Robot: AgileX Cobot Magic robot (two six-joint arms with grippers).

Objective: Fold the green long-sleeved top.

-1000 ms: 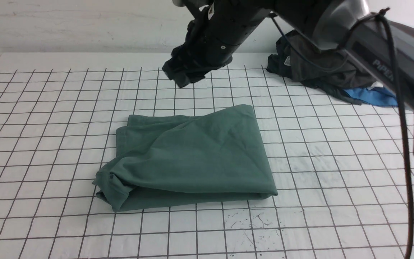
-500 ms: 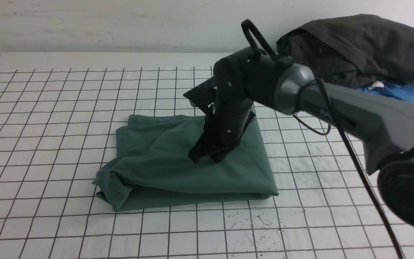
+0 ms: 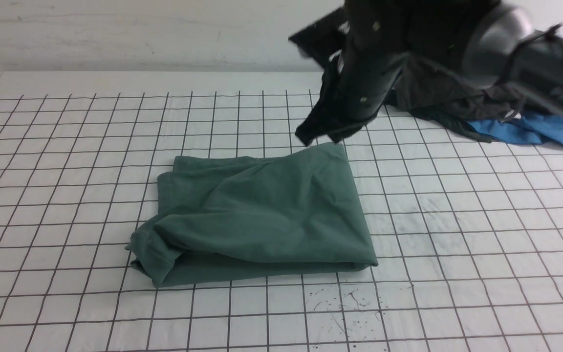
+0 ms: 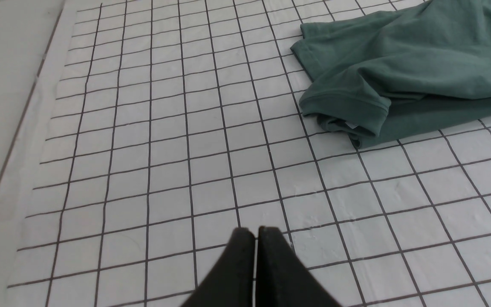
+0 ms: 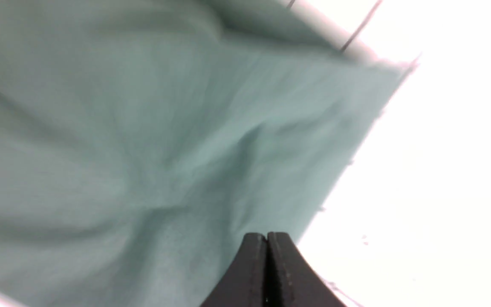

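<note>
The front view looks forward and down from the robot's side across the gridded table [image 3: 457, 220], taking in most of the top [image 3: 262, 210]. The left wrist view sits low over the table's left part, catching the top's [image 4: 399, 72] edge. The right wrist view is blurred, close above the top [image 5: 143, 128], which all three views share.

white gridded mat [image 3: 66, 146], dark garments [image 3: 438, 100], blue garment [image 3: 530, 131]
</note>
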